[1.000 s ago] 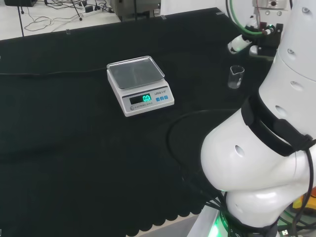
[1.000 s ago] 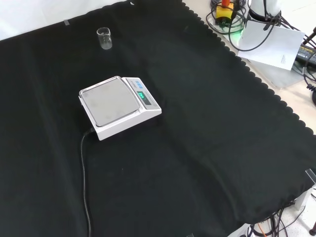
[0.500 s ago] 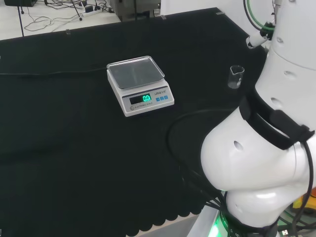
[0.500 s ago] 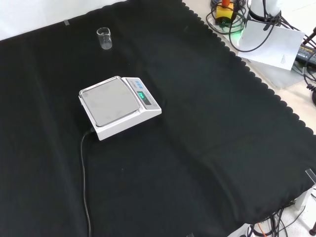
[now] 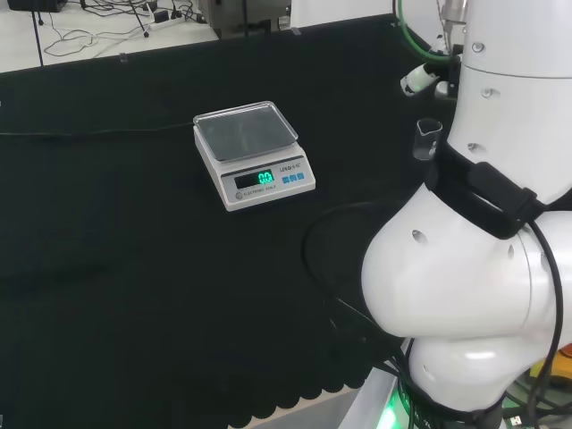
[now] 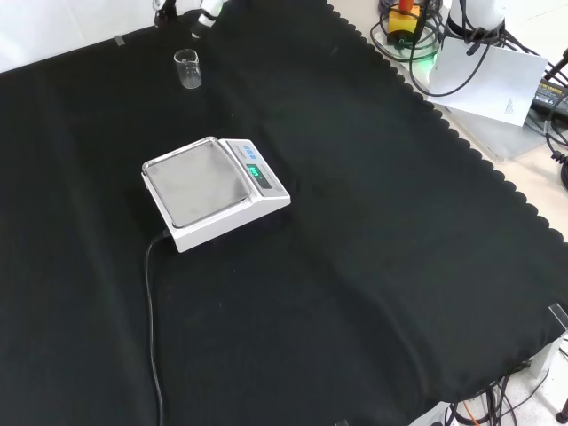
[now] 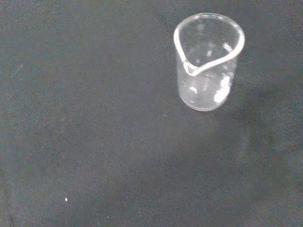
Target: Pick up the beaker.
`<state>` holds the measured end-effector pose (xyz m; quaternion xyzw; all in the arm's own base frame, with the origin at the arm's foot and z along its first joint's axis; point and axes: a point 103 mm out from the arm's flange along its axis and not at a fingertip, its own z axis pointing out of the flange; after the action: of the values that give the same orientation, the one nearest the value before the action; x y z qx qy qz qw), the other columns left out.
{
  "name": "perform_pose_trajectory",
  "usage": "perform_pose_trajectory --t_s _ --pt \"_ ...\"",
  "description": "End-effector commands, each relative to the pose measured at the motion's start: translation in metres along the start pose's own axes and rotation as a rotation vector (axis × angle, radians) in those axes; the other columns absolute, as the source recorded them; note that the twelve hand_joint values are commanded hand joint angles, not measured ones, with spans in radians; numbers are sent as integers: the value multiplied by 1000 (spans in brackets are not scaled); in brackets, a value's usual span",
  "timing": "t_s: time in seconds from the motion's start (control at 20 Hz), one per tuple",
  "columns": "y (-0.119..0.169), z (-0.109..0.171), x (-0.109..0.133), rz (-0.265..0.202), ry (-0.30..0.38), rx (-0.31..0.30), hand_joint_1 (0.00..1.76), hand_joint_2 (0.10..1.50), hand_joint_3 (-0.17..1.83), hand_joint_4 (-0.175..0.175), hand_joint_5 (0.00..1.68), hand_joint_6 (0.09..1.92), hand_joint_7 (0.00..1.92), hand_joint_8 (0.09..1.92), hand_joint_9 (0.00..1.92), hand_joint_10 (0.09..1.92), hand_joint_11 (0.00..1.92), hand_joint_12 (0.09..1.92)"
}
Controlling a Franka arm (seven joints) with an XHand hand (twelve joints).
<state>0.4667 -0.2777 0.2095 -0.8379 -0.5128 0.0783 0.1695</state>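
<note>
Approach step: robot hand (image 6: 202,12) above beaker (image 6: 187,69), apart; finger state impossible to tell. Next, likely descend beside upright beaker and close around it.

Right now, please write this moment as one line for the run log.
stage: approach | beaker: upright on cloth, untouched | hand: above beaker, apart, holding nothing | scale: pan bare

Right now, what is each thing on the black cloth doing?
beaker: upright on the cloth, looks empty, nothing touching it.
scale: switched on with its display lit, pan bare.
hand: up above the beaker, not holding anything; whether its fingers are open can't be told.
</note>
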Motion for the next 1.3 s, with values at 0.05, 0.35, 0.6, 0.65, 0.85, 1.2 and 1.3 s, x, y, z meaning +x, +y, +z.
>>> perform_pose_trajectory --t_s 0.05,0.35,0.6,0.65,0.85,1.2,1.3 --pt "25 8 -2 15 51 94 565 775 328 22 406 87 218 598 87 816 3 1362" --pt "34 30 -10 39 21 143 520 727 265 33 263 87 55 554 0 726 0 1274" --pt "43 41 -13 48 20 151 533 738 241 32 292 87 82 560 0 806 0 1288" --pt "44 44 -13 47 16 156 537 741 238 32 297 87 87 560 0 818 0 1295" --pt "52 57 -12 48 12 180 547 746 232 32 309 87 99 563 7 840 0 1312" --pt "62 78 -19 67 20 216 558 753 225 32 320 87 110 565 22 854 0 1346" --pt "64 82 -23 75 19 228 564 758 223 32 331 87 118 568 34 857 0 1366"
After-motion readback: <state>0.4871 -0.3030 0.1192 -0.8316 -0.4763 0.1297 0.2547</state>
